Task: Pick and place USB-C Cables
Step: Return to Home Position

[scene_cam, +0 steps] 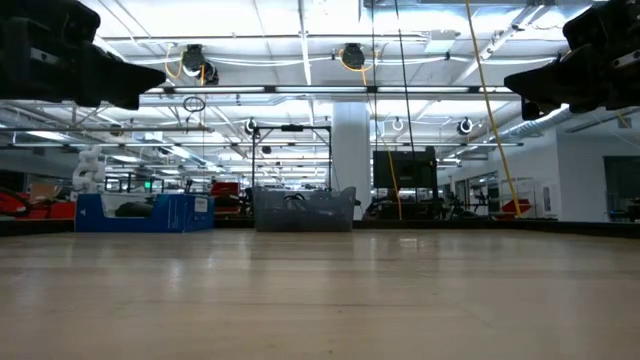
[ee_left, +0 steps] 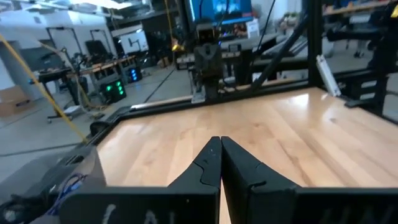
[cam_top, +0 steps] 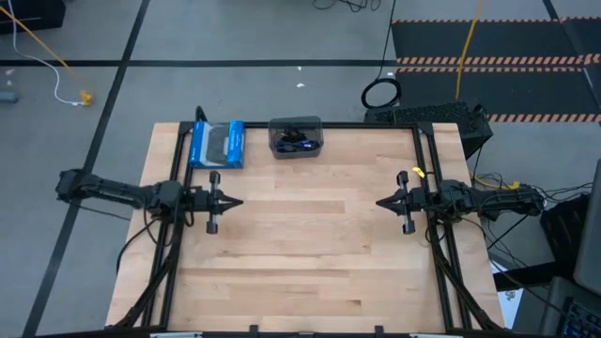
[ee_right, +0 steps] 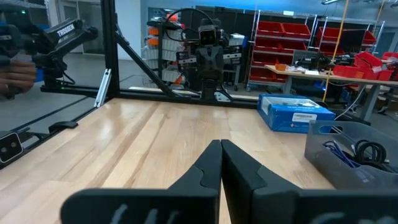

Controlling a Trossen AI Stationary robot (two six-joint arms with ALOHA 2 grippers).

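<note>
Leave USB-C Cables (cam_top: 296, 143) lying in the dark bin (cam_top: 273, 125), upper centre of frame. Hold left jaws, mid-left, and right jaws, mid-right, pressed fully together, empty; settle arms level.

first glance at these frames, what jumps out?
Both arms hang mirrored over the wooden table, the left gripper at its left side and the right gripper at its right, both shut and empty. At the far edge, the USB-C cables lie inside the dark bin, with a blue box beside it.
</note>
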